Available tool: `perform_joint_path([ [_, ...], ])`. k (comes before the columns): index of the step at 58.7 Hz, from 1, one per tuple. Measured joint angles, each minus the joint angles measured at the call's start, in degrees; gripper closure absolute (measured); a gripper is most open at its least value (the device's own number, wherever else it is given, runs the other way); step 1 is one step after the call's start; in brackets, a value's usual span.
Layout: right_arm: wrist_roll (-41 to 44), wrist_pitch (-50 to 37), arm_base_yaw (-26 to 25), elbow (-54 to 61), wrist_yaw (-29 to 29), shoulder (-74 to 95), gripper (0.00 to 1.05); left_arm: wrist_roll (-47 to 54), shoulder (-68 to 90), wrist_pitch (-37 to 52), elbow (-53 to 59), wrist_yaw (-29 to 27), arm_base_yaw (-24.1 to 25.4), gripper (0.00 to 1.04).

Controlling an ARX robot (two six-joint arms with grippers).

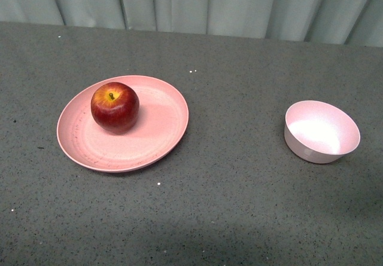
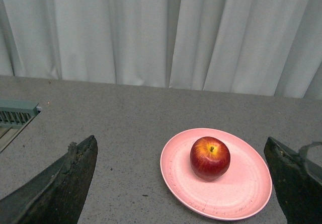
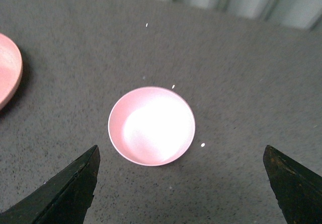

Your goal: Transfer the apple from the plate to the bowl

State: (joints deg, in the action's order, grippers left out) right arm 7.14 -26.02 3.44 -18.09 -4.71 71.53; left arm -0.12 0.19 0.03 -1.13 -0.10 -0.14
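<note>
From where I'm driving, the apple (image 1: 115,107) sits stem-up on the plate (image 1: 157,135), toward its far-left part. It's pretty much round, so there's no real long axis. Glossy dark red, with a yellow-orange patch round the short stem. The bowl (image 1: 297,145) is well apart to the right on the grey table (image 1: 239,206). My left gripper (image 2: 179,142) and right gripper (image 3: 181,148) are both spread wide.

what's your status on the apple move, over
Left gripper and right gripper jaws open, both empty. Apple sitting on plate, untouched; bowl empty. Nothing between plate and bowl.
</note>
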Motion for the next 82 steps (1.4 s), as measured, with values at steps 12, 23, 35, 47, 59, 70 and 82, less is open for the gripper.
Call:
perform_joint_path([
  [12, 2.1, 6.1, 3.2, -15.7, -1.1, 24.3, 0.09, 0.0, 0.0, 0.0, 0.0, 0.0, 0.0, 0.07],
  [23, 2.8, 11.9, 5.5, -25.2, -1.8, 34.9, 0.09, 0.0, 0.0, 0.0, 0.0, 0.0, 0.0, 0.07],
  [35, 2.5, 16.0, 7.0, -32.0, -1.0, 41.3, 0.09, 0.0, 0.0, 0.0, 0.0, 0.0, 0.0, 0.07],
  [47, 2.2, 21.0, 8.0, -37.9, -1.2, 46.9, 0.12, 0.0, 0.0, 0.0, 0.0, 0.0, 0.0, 0.07],
  [59, 2.2, 23.3, 8.4, -40.1, -0.7, 49.6, 0.42, 0.0, 0.0, 0.0, 0.0, 0.0, 0.0, 0.07],
  [70, 2.2, 23.5, 8.6, -40.4, -0.8, 50.0, 0.71, 0.0, 0.0, 0.0, 0.0, 0.0, 0.0, 0.07],
  [82, 2.3, 23.5, 8.7, -40.7, -0.9, 49.8, 1.04, 0.0, 0.0, 0.0, 0.0, 0.0, 0.0, 0.07],
])
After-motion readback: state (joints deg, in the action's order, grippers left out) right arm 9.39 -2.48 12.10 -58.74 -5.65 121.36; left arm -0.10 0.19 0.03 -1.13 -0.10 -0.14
